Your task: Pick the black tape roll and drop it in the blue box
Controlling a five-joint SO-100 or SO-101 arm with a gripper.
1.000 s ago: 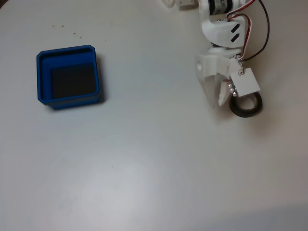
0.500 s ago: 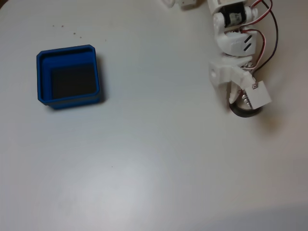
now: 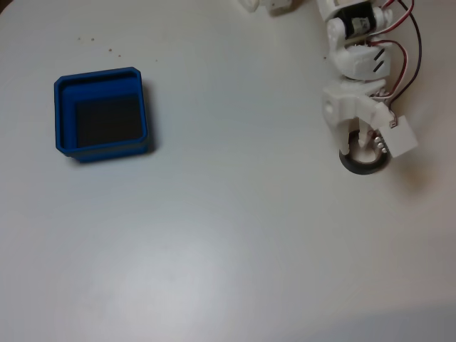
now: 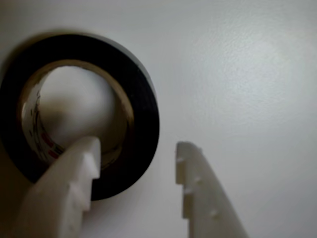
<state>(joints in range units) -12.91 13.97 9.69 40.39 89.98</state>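
The black tape roll (image 3: 363, 166) lies flat on the white table at the right of the fixed view, partly covered by my white gripper (image 3: 360, 151), which hangs right over it. In the wrist view the black tape roll (image 4: 144, 115) shows its pale inner core. My gripper (image 4: 134, 151) is open and straddles the ring's wall. One finger (image 4: 74, 173) reaches into the roll's hole, the other finger (image 4: 195, 178) stands outside it on the table. The blue box (image 3: 101, 113) with its dark floor sits far to the left, with nothing in it.
The arm's white body with red and black wires (image 3: 399, 64) comes in from the top right. A few small dark specks (image 3: 100, 44) dot the table above the box. Bare white table (image 3: 235, 235) lies between box and roll.
The gripper has swung right and come down over the roll, from beside it to straddling its wall. The roll and the box have not moved.
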